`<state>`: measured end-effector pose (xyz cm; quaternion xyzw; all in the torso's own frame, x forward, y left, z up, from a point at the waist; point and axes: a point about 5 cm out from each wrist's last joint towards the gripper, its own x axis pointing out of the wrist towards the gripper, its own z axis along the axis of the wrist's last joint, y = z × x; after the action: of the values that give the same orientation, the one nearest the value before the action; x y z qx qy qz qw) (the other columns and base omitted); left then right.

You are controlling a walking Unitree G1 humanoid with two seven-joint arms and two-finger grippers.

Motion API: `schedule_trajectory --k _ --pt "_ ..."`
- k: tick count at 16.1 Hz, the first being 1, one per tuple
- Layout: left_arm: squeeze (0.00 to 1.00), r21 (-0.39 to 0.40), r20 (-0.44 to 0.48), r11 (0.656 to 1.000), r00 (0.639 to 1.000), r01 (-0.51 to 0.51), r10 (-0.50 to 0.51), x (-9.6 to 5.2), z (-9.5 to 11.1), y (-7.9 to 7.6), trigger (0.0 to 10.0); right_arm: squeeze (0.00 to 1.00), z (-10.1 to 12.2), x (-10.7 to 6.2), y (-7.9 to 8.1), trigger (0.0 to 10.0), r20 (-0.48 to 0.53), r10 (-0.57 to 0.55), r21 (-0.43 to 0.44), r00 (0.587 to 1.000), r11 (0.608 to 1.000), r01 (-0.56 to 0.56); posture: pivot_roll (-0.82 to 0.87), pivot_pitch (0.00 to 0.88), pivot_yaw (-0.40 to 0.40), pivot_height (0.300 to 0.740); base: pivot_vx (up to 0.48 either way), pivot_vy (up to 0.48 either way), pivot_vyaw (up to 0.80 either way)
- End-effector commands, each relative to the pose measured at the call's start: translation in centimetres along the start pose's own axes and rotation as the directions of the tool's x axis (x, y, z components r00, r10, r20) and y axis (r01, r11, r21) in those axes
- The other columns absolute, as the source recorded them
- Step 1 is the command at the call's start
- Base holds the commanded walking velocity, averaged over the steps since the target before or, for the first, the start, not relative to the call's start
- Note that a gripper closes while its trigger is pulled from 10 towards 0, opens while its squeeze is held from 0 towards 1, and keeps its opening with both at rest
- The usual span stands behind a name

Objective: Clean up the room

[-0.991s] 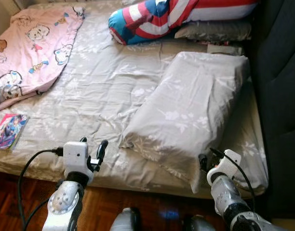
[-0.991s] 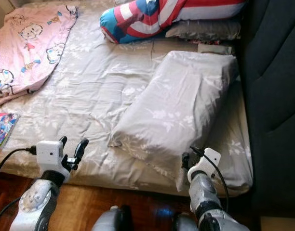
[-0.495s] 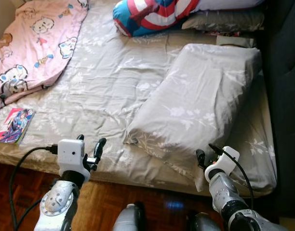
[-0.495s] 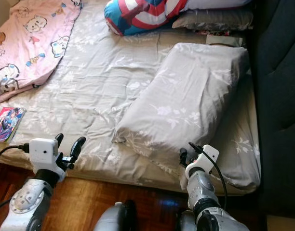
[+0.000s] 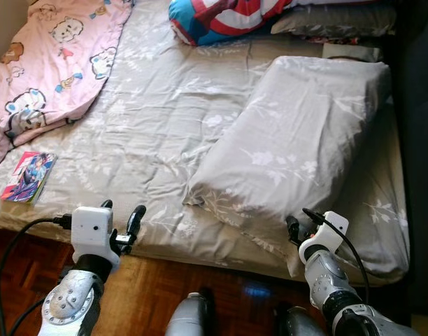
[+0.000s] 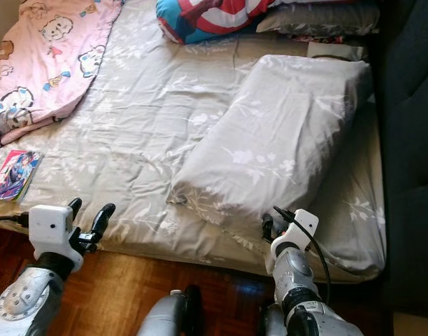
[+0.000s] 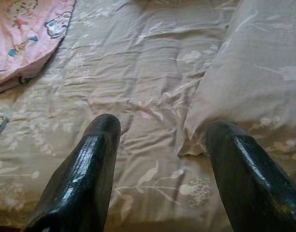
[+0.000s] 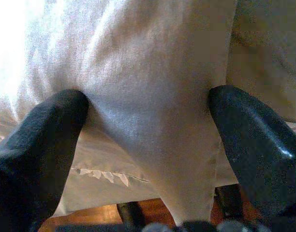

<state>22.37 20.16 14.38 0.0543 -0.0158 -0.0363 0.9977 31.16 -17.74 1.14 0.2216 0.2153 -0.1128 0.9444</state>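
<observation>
From the left eye view, a grey floral pillow [image 5: 298, 150] lies slantwise on the bed [image 5: 165, 133], its low corner near the bed's front edge. The left gripper [image 5: 119, 218] hovers at that edge, fingers spread and empty. A small book [image 5: 29, 176] sits by the front left corner (a pink blanket [image 5: 53, 63] beyond it).

In the right wrist view, the right gripper [image 8: 148, 140] has its released fingers [image 8: 46, 140] straddling the pillow's corner.

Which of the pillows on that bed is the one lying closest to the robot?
The big grey floral pillow lying askew across the bed, its near corner at the right gripper. The striped red, white and blue one and the dark one lie at the far end.
</observation>
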Motion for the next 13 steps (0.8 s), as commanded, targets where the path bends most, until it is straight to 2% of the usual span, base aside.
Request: schedule_trajectory --k 1,6,7,8,9,13 --pt "0.00 0.008 -0.021 1.000 1.000 -0.016 0.016 -0.7 0.0 0.7 10.0 0.00 -1.9 -0.5 -0.3 10.0 -0.058 -0.014 -0.006 0.998 1.000 0.014 0.38 0.379 0.194 0.704 0.000 0.000 0.00" --pt "0.00 0.010 -0.016 1.000 1.000 -0.019 0.019 -0.9 0.8 0.8 10.0 0.00 -1.1 -0.3 -0.2 10.0 -0.026 -0.009 -0.030 1.000 1.000 0.008 0.40 0.384 0.199 0.704 0.000 0.000 0.00" --pt "0.00 0.012 -0.019 1.000 1.000 -0.022 0.022 -1.2 0.9 0.8 10.0 0.00 -1.2 -0.3 -0.2 8.7 -0.028 -0.011 -0.035 1.000 0.999 0.010 0.40 0.386 0.202 0.704 0.000 0.000 0.00" --pt "0.00 0.012 -0.022 1.000 0.999 -0.023 0.023 -1.3 1.0 0.8 10.0 0.00 -1.2 -0.3 -0.2 0.4 -0.027 -0.010 -0.034 1.000 0.999 0.009 0.40 0.386 0.202 0.704 0.000 0.000 0.00" --pt "0.00 0.014 -0.025 1.000 0.999 -0.026 0.026 -1.3 1.1 1.0 10.0 0.00 -1.3 -0.3 -0.1 0.0 -0.029 -0.008 -0.035 1.000 0.999 0.007 0.40 0.389 0.202 0.704 0.000 0.000 0.00" --pt "0.00 0.012 -0.031 1.000 0.999 -0.029 0.029 -1.4 1.2 1.0 10.0 0.00 -1.6 -0.4 0.3 0.0 -0.039 0.006 -0.050 0.999 0.999 -0.008 0.41 0.389 0.201 0.704 0.000 0.000 0.00"
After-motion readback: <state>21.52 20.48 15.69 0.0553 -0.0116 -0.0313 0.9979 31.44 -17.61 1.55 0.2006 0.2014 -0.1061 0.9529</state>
